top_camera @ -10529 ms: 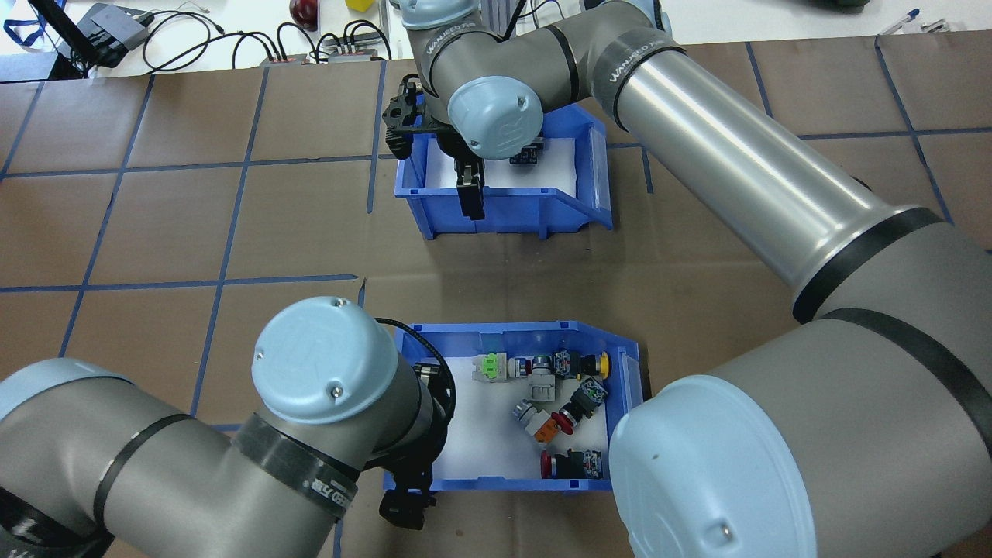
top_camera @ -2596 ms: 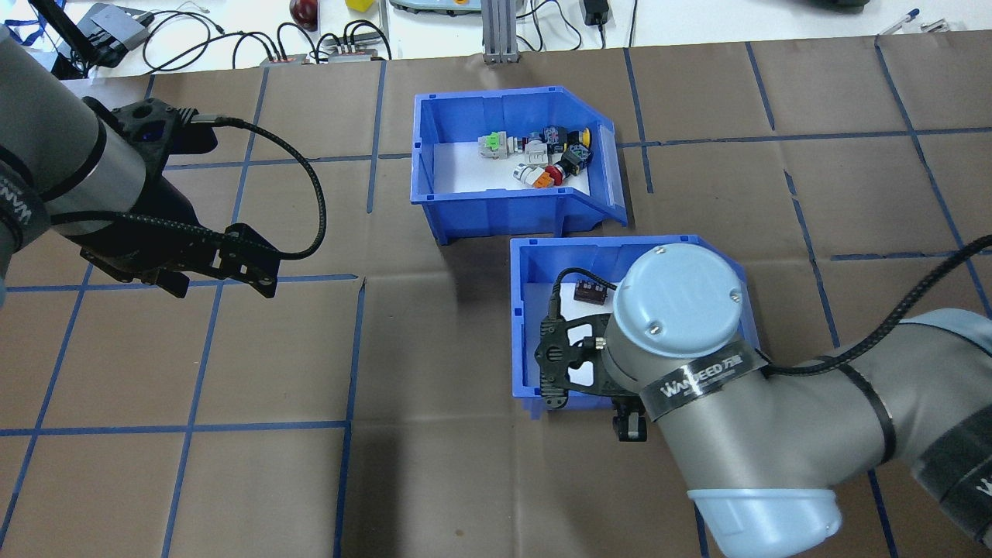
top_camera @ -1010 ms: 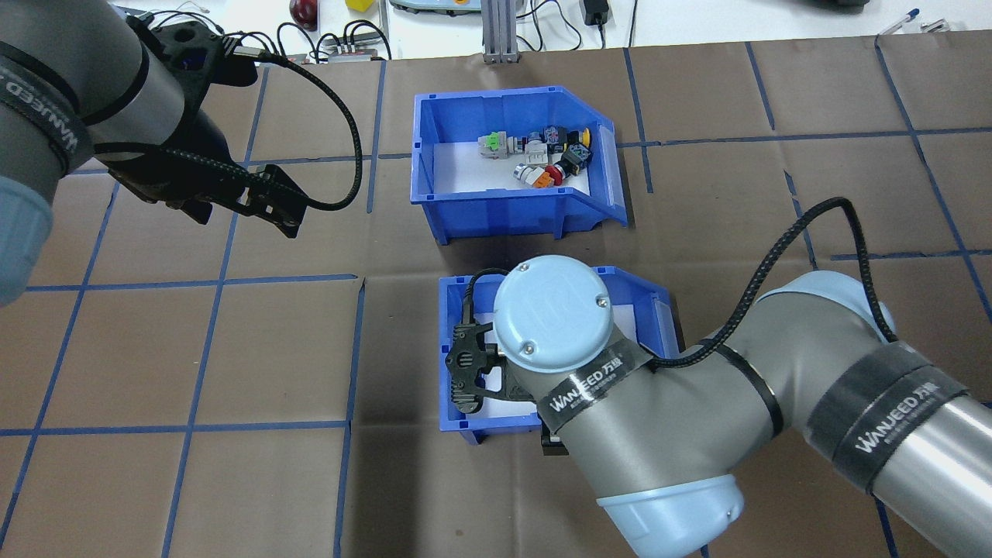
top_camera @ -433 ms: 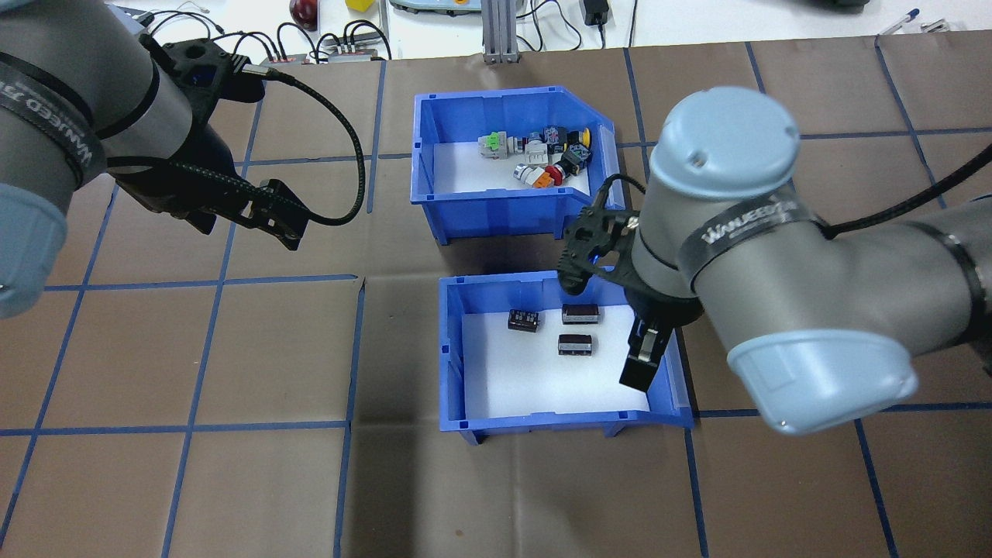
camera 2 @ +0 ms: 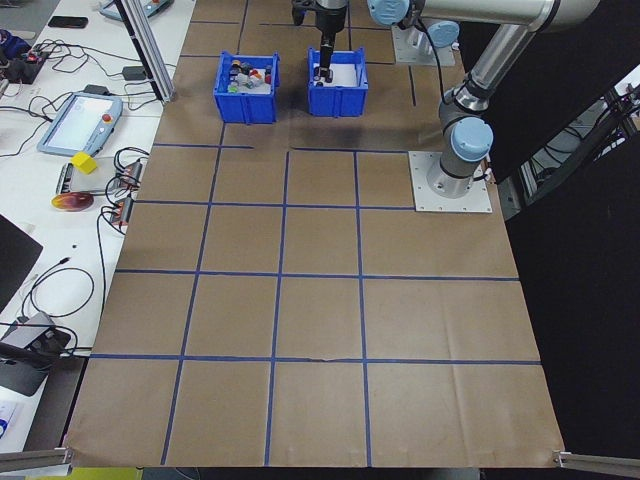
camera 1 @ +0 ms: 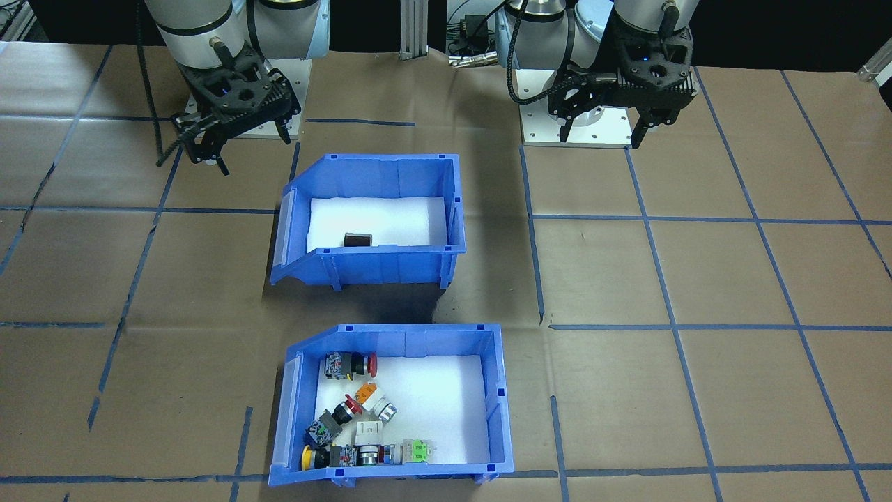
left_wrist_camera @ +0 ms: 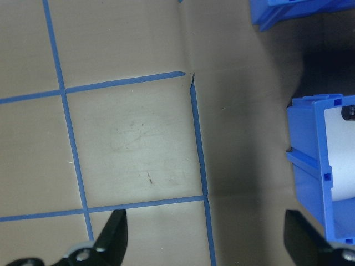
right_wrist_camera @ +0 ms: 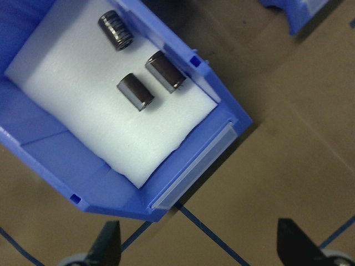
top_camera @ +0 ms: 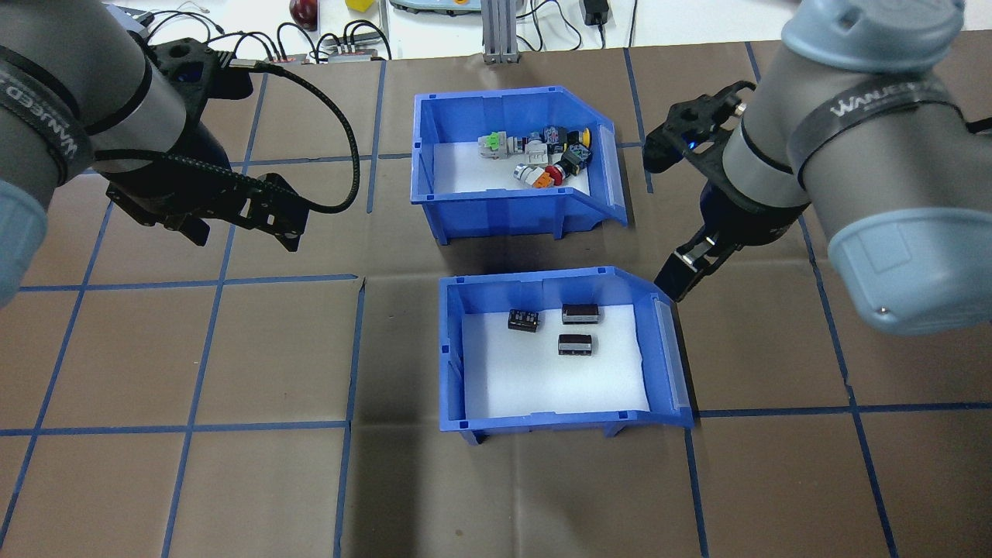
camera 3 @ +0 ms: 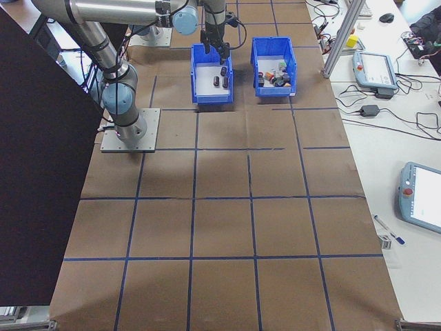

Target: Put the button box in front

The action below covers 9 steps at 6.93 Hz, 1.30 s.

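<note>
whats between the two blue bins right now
Nothing: in the overhead view, only a bare strip of brown paper-covered table separates the blue plastic button box from the blue bin of dark cylinders.

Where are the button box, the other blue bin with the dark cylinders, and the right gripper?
button box [top_camera: 496, 203]: overhead exterior view, on its near blue wall.
other blue bin [top_camera: 542, 419]: overhead exterior view, on its near wall.
right gripper [top_camera: 682, 275]: overhead exterior view, at its fingertips, beside that bin's sloped end.

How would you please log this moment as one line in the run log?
button box: far row, released | dark-parts bin: near row, released | left gripper: open, empty | right gripper: open, empty, beside near bin
</note>
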Available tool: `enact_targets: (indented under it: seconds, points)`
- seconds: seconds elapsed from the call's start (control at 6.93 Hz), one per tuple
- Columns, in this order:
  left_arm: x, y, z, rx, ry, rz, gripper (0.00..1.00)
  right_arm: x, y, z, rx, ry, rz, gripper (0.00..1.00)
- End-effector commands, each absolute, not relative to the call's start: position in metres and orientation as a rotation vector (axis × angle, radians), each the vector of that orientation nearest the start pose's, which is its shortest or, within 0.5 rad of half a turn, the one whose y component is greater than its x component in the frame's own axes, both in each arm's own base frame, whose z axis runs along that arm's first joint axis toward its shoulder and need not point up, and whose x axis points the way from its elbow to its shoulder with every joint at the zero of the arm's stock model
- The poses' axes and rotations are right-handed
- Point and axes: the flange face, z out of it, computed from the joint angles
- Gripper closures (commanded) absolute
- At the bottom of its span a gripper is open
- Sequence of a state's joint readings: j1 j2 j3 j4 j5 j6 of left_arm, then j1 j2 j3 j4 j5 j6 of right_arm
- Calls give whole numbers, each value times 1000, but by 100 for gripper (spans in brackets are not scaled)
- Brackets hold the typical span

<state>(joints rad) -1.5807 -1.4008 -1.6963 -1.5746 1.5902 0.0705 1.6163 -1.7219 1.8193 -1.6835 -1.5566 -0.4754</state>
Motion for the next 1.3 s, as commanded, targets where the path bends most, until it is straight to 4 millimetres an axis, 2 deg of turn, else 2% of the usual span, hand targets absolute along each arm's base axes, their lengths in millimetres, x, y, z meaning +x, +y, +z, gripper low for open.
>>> enact_targets:
  seconds: [0.0, 0.29, 0.43, 0.58, 1.15]
  points:
    - [-138, -419, 513, 65, 3122, -7, 0, 124, -437, 458, -180, 3119, 7, 0]
    - [-144, -415, 509, 76, 3122, -7, 0, 119, -470, 463, -58, 3125, 49, 0]
    - [-144, -417, 509, 100, 3122, -14, 0, 120, -475, 468, 45, 3126, 64, 0]
    - [-144, -416, 508, 155, 3118, -11, 0, 120, -477, 474, 46, 3127, 50, 0]
    - [-144, -420, 505, 158, 3117, -19, 0, 120, -478, 473, 46, 3125, 55, 0]
